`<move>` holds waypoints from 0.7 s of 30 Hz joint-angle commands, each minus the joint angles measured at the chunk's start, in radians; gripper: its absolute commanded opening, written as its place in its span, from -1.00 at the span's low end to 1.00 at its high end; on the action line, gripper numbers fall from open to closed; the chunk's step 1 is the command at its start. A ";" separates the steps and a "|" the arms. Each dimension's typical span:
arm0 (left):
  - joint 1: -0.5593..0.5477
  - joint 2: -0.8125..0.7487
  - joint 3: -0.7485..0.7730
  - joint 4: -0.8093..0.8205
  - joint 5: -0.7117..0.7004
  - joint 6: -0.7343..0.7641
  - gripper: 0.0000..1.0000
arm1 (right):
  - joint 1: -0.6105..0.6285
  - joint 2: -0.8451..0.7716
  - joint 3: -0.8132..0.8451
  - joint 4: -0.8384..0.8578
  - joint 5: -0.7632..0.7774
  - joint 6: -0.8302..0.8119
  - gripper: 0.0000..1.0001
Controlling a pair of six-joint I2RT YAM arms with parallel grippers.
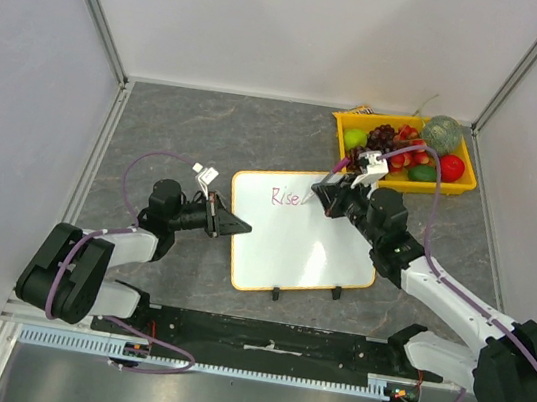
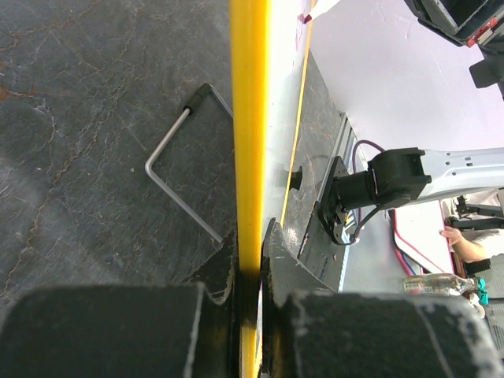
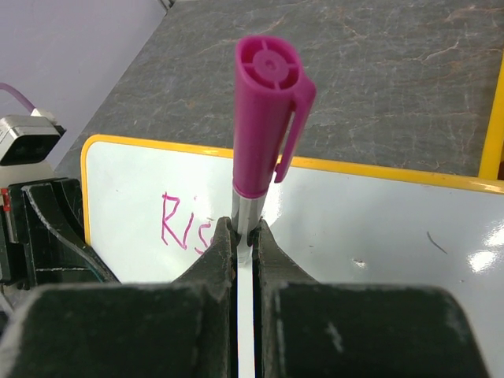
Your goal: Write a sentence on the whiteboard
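My left gripper (image 1: 229,221) (image 2: 250,250) is pressed together on the left edge of the roughly square white whiteboard with rounded corners and a thin orange-yellow rim (image 1: 313,253) (image 2: 250,118) (image 3: 378,213), pinching that rim between both jaws. Just left of the held edge, a bent silver wire bracket with a black tip (image 2: 169,177) lies on the dark grey stone-patterned table (image 1: 180,117). The whiteboard stands propped at a slant in the middle of the table, turned slightly, with two small black clips (image 1: 276,292) on its near edge. The sentence, in thin pinkish-red handwriting (image 1: 286,197) (image 3: 183,224), sits near the board's far left corner and reads "Rise" from above; the part after it is hidden by my fingers in the wrist view. My right gripper (image 1: 328,192) (image 3: 244,236) reaches over the board's right edge, its jaws clamped on a white-barrelled marker with a magenta cap on its back end (image 1: 317,190) (image 3: 266,110), the tip at the board just after the last letter. Beyond it, at the table's far right corner, a yellow plastic tray (image 1: 422,188) holds assorted fruit.
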 commanded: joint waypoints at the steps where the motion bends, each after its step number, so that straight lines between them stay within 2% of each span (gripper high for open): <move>1: 0.000 0.025 -0.012 -0.129 -0.180 0.181 -0.96 | -0.004 -0.035 0.007 -0.002 -0.059 -0.012 -1.00; 9: 0.003 0.025 -0.012 -0.129 -0.180 0.183 -0.96 | -0.005 -0.155 0.028 0.033 -0.094 0.031 -1.00; 21: 0.001 0.023 -0.014 -0.129 -0.175 0.181 -0.96 | -0.010 -0.159 0.031 -0.019 -0.074 0.020 -1.00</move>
